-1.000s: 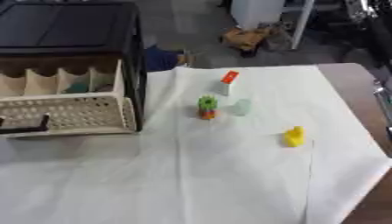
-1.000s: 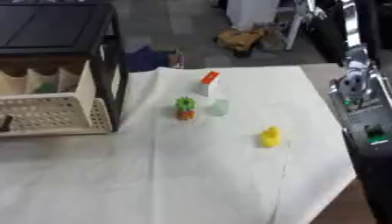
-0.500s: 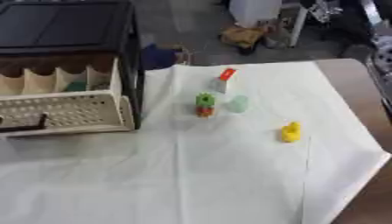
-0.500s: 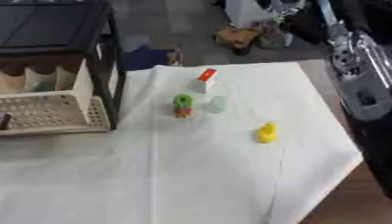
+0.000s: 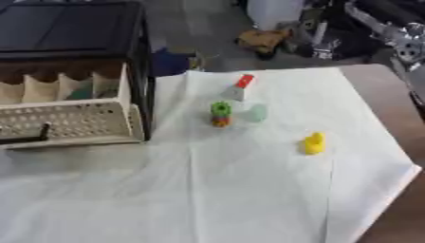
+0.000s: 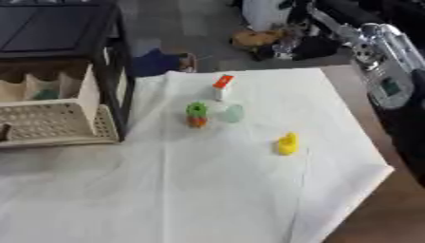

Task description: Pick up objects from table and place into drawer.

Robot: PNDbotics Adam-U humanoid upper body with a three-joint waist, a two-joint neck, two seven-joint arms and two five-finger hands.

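Floor: grey, cluttered, beyond the table's far edge [image 5: 207, 23].
Table: brown top [image 6: 378, 114], showing at the right side, mostly covered by a creased white cloth [image 5: 207, 190].
Clutter on floor: a tan heap [image 5: 262, 40], a blue bundle [image 6: 153, 62], a white upright thing [image 5: 274, 12].
Light: even, soft.

Open white cloth [image 5: 207, 190] covers the near tabletop. The pulled-out drawer [image 5: 70, 123] blocks the left; a green stack [image 5: 220, 114], pale cup [image 5: 257, 113] and carton [image 5: 239, 87] cluster centrally, the yellow toy [image 5: 313, 143] apart.
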